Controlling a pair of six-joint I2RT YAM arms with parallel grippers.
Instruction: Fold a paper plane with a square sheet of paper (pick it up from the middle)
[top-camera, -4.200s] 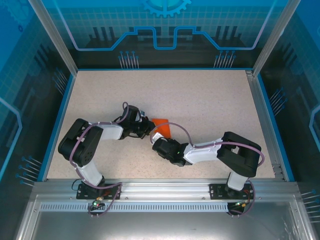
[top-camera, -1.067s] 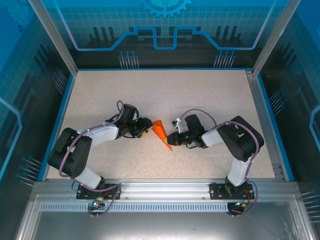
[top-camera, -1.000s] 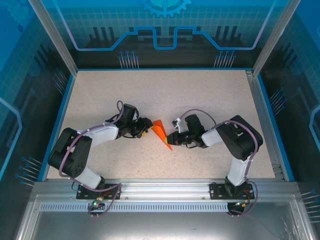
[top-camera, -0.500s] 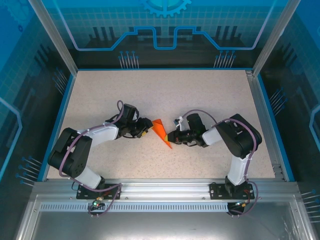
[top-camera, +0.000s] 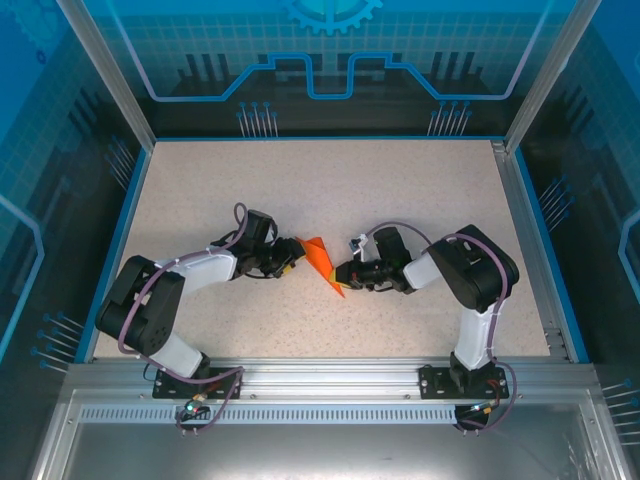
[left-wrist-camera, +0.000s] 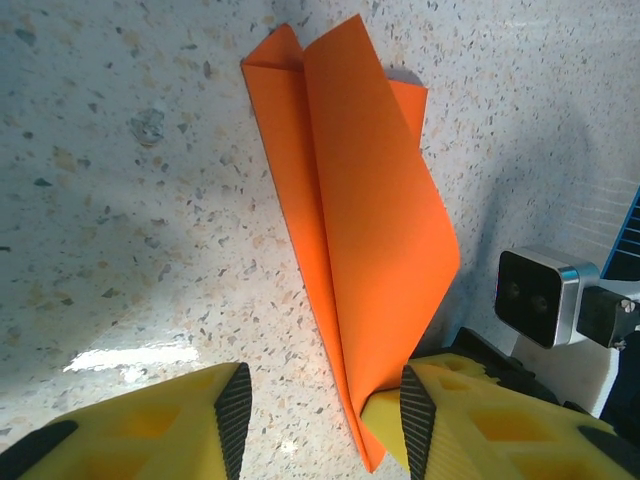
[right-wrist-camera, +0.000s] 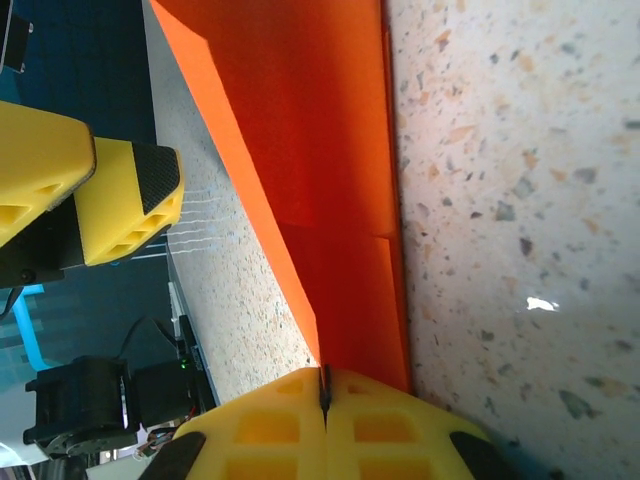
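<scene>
Right wrist: right tool (right-wrist-camera: 323, 388) clenched on paper plane (right-wrist-camera: 320, 200); left tool (left-wrist-camera: 322, 412) released, left of the paper.

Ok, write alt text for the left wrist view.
A narrow folded wedge of orange paper lies on the speckled table, one flap lifted, its point toward the camera. The left end effector stands open, its yellow fingers above the table.

Both arms (top-camera: 200, 268) are black and white with purple cables (top-camera: 236, 215); the left hand (left-wrist-camera: 320, 405) and right hand (right-wrist-camera: 323, 380) have yellow fingers (left-wrist-camera: 480, 425).
</scene>
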